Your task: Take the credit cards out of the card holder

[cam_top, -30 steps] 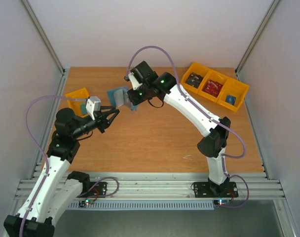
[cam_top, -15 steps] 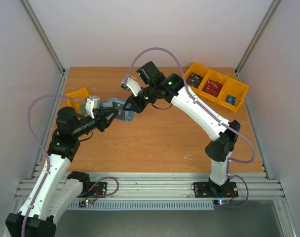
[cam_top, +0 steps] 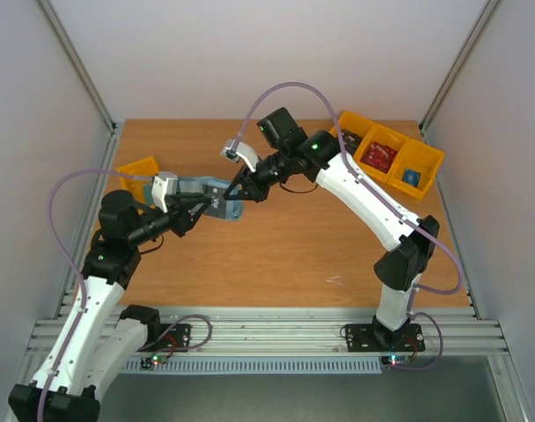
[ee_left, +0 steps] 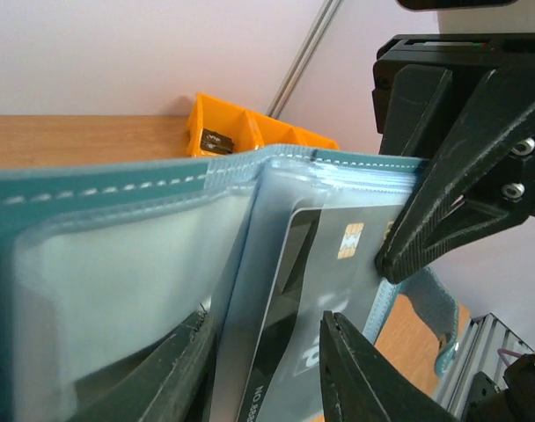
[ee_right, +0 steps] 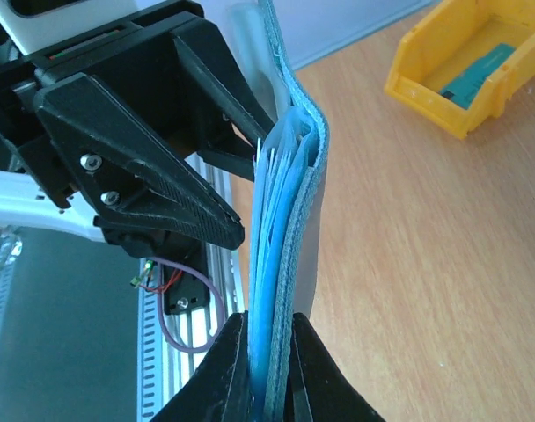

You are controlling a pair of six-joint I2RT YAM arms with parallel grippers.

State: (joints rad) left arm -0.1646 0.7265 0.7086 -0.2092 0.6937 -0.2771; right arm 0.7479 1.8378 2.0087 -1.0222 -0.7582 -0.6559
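Wooden worktop (cam_top: 276,255) inside a white-walled cell. Small yellow bin (cam_top: 137,167) at the far left, not involved.

Left pincer (cam_top: 197,205): jaws apart, one on each side of an inner leaf of the card holder (cam_top: 213,188). The wrist view shows a gap on both sides of the leaf, so I read it as released and not pinching yet.

The card holder is off the worktop, left of centre, hanging open between the two pincers with its stitched fold uppermost. A grey card (ee_left: 307,290) with a chip sits in the clear pocket. It is mostly still inside, and its long axis runs down toward the left pincer's fingers.

Right pincer (cam_top: 232,197): clenched on the card holder's right edge, with the tip just beside the card's chip end.

Triple yellow bin (cam_top: 391,154) at the far right, well apart.

Key relation: the card lies straight ahead of the left pincer, between its jaws, so the left arm is the nearer one. My call is to close on the card alone and draw it back left and near along its long axis, while the right pincer anchors the holder. The risk is catching the pocket film along with the card.
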